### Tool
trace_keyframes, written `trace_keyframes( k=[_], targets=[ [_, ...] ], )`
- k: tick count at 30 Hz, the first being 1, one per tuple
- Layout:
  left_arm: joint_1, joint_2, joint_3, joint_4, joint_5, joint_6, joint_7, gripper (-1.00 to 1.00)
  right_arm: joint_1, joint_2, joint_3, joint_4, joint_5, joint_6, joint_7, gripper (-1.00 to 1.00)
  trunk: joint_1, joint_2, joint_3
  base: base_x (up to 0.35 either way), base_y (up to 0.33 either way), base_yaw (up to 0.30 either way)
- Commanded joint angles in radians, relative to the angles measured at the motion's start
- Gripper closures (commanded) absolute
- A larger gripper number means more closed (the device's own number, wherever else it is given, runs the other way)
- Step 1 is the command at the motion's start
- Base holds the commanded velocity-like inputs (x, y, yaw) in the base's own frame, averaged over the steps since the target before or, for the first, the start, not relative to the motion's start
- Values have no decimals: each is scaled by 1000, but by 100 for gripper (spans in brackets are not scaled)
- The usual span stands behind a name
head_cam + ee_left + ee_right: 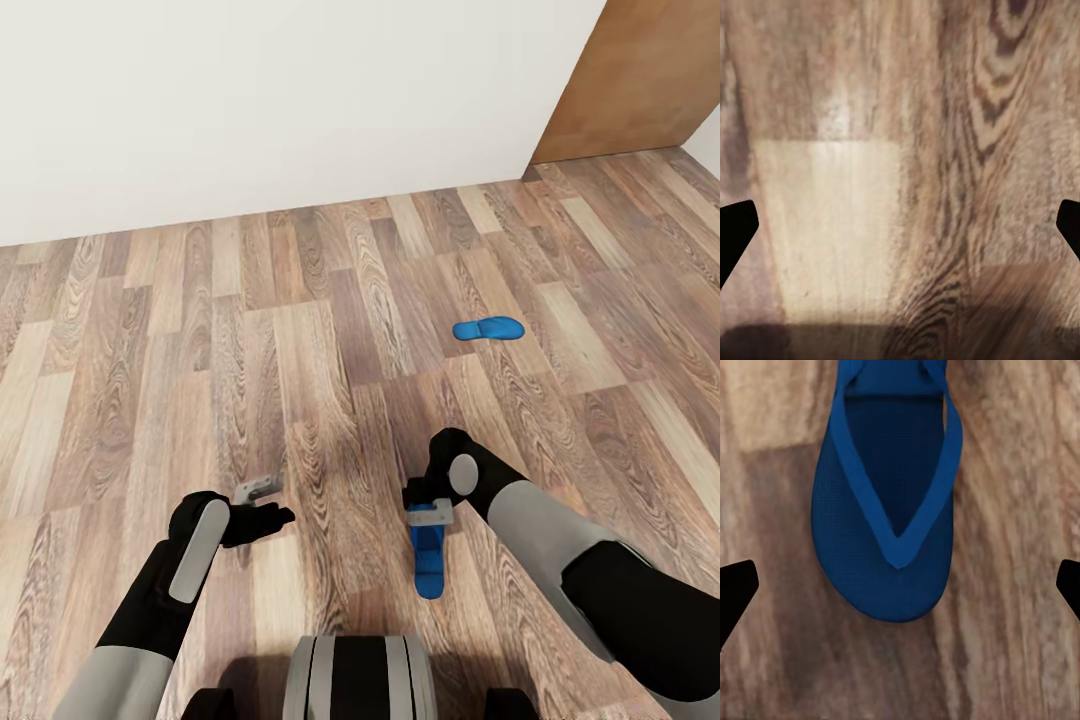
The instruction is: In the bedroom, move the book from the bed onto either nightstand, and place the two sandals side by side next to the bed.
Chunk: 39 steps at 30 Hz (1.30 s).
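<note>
Sandal [889,510] below right hand [900,585] (fingers spread)

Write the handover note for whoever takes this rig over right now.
Left gripper: open, empty, over bare wood floor.
Right gripper: open, directly above the near sandal, which lies flat on the floor; not gripped.
Far sandal: on the floor ahead, well apart from the near one.
Done: nothing visibly completed.
Left: bring both sandals side by side next to the bed; move the book to a nightstand.
</note>
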State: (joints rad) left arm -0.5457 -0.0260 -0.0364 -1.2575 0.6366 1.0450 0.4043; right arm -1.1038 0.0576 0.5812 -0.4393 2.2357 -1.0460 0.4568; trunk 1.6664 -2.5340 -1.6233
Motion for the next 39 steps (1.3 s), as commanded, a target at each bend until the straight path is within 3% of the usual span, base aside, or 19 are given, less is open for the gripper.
trace_keyframes(
  k=[1, 12, 27, 34, 39],
  targets=[
    [0, 0, 0, -1, 11, 2, 10, -100, -1, -1, 5, -1, -10, -1, 9, -100, 0, -1, -5, 0, 0, 0],
    [0, 0, 0, -1, 10, 2, 10, -100, -1, -1, 5, -1, -10, -1, 9, -100, 5, -3, -47, 0, 0, 0],
    [0, 2, 0, -1, 14, 2, 10, -100, -1, -1, 5, -1, -10, -1, 9, -100, 5, -3, -47, 0, 0, 0],
    [0, 2, 0, -1, 12, 2, 10, -100, -1, -1, 5, -1, -10, -1, 9, -100, 8, -5, -74, 0, 0, 0],
    [2, 2, 0, -1, 12, 2, 10, -100, -1, -1, 5, -1, -10, -1, 9, -100, 8, -5, -74, 0, 0, 0]
  ],
)
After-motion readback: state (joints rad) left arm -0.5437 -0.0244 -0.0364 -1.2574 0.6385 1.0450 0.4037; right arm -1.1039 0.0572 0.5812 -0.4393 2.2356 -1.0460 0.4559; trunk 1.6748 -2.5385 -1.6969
